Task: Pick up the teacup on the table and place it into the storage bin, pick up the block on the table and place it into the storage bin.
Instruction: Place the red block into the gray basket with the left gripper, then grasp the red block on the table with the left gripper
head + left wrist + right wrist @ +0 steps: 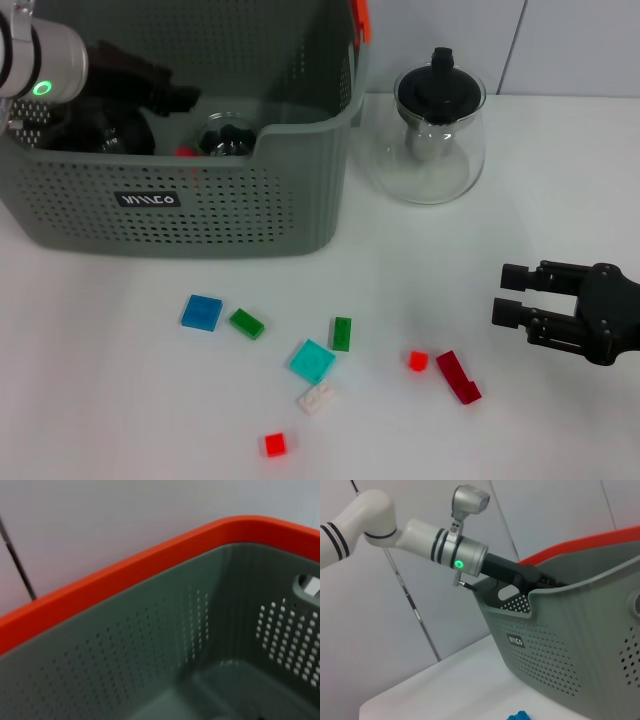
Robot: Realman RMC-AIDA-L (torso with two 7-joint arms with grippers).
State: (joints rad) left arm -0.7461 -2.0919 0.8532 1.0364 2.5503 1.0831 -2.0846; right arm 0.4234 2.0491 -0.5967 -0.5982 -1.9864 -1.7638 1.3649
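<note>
The grey-green storage bin [240,215] stands at the back left, and its orange rim [150,562] and inner wall [150,655] fill the left wrist view. My left gripper [178,96] reaches down inside the bin; the right wrist view shows the same left gripper [532,576] going over the rim. A glass teacup [226,137] sits inside the bin just beside it. Several small blocks lie on the table, among them a blue block [202,312], a cyan one [312,360] and a dark red one [458,377]. My right gripper [512,293] hovers open at the right, empty.
A glass teapot [435,135] with a black lid stands right of the bin. More blocks are scattered in front: two green [246,323] [342,333], a white [317,398], and two small red [275,444] [418,360]. A blue block [519,716] shows below the bin [560,645].
</note>
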